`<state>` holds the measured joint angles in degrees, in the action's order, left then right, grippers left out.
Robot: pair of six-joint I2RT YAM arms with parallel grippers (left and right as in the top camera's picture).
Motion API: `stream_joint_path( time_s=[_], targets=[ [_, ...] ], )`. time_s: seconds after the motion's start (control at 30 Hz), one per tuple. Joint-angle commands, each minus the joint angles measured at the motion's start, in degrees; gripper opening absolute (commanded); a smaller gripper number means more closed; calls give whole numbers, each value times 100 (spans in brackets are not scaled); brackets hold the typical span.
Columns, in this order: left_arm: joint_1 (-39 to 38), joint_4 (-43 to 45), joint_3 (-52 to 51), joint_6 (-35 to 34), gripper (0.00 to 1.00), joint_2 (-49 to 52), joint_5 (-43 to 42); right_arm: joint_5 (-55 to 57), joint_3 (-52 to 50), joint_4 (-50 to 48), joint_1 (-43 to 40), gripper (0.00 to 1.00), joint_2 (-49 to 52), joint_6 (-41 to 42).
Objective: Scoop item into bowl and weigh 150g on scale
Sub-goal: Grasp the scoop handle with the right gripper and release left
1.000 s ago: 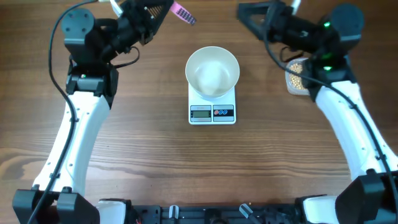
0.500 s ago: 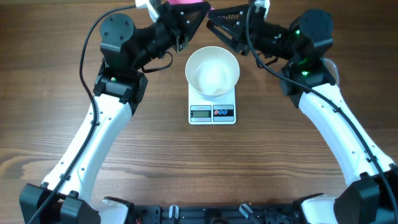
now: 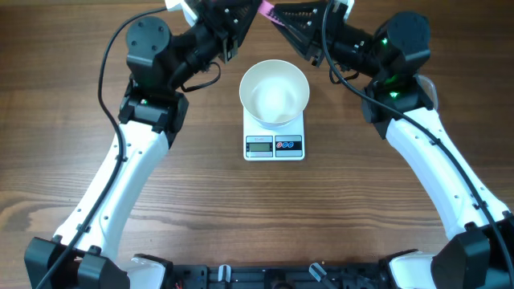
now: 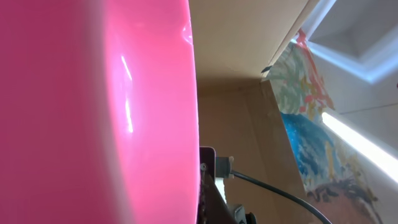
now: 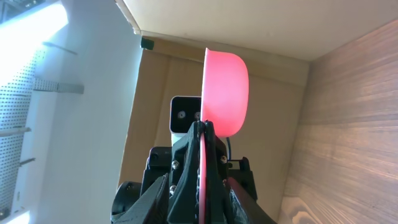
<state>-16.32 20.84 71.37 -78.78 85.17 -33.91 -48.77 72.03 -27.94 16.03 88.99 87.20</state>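
Wood-grain table (image 3: 201,213) under white scale (image 3: 275,143)

The scoop (image 4: 93,112) is glossy pink plastic. The table (image 3: 201,209) is matt, grained wood; the bowl (image 3: 261,84) smooth.

2 arms reaching to the far table edge, grippers nose to nose

Left arm (image 3: 120,189) and right arm (image 3: 440,181) rise from the near corners and angle inward past the elbows. Left gripper (image 3: 241,14) is clamped tight on a pink scoop (image 5: 225,93). Right gripper (image 3: 285,18) faces it, just beside; the set of its 2 fingers can't be made out
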Motion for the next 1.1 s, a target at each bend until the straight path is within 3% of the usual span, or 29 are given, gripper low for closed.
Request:
stream_joint_path(
  time_s=[0.0,0.57,0.77,0.87,0.93,1.0,1.07],
  targets=[
    [-46,35,70,-11,4,-52,37,98,98,-28,-13,30,-11,125],
    [-160,-94,70,-15,4,-52,103,2,98,61,-13,22,-11,153],
    [-160,-94,70,-15,4,-52,101,-11,98,103,-13,14,-11,155],
    [-160,-94,70,-15,5,-52,101,-44,98,297,-13,4,-11,168],
    [-160,-96,70,-13,11,-52,96,-52,98,295,-13,5,-11,144],
    [-160,-94,70,-11,37,-52,55,-52,98,297,-13,5,-11,79],
    [-160,-96,70,11,53,-52,17,2,101,356,-24,4,-11,-70]
  ],
)
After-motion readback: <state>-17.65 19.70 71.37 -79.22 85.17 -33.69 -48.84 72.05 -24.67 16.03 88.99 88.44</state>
